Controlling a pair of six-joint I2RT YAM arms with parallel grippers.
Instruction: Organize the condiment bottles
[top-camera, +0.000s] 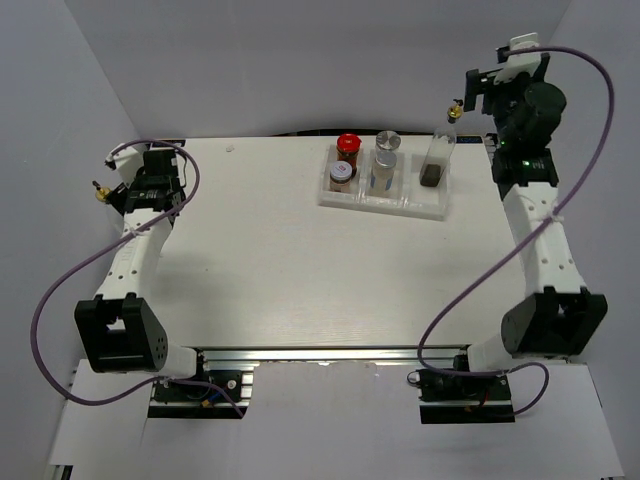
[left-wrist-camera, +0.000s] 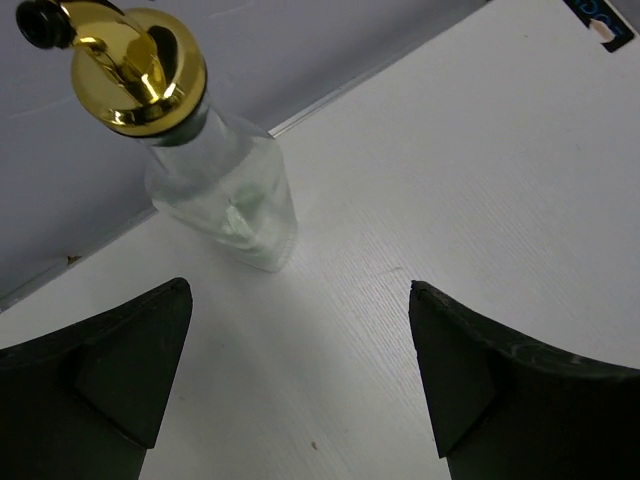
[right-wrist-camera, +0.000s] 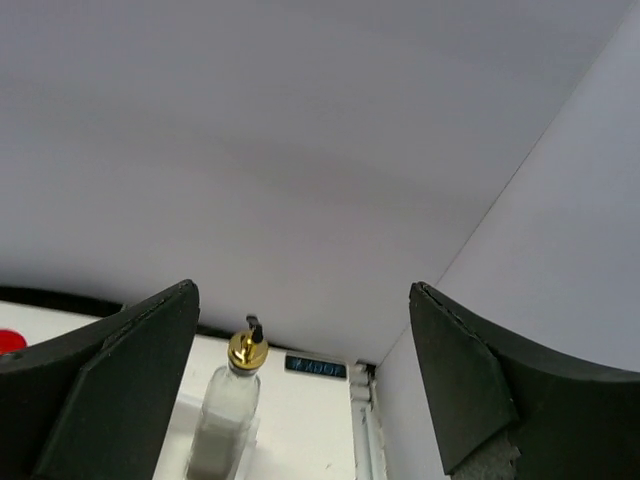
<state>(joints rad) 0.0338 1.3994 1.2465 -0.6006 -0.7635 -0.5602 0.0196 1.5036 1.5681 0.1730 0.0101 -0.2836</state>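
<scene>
The white tray holds a dark red-capped jar, a short pale-lidded jar, a clear silver-capped bottle and a slim gold-capped bottle with a dark bottom. That slim bottle shows low in the right wrist view. My right gripper hangs open, raised above and in front of it, with nothing between its fingers. A second slim gold-capped bottle stands at the table's far left edge. My left gripper is open just short of it, not touching.
The enclosure's white walls stand close behind both gripper positions. A red cap edge peeks in at the left of the right wrist view. A dark label lies at the table's back right corner.
</scene>
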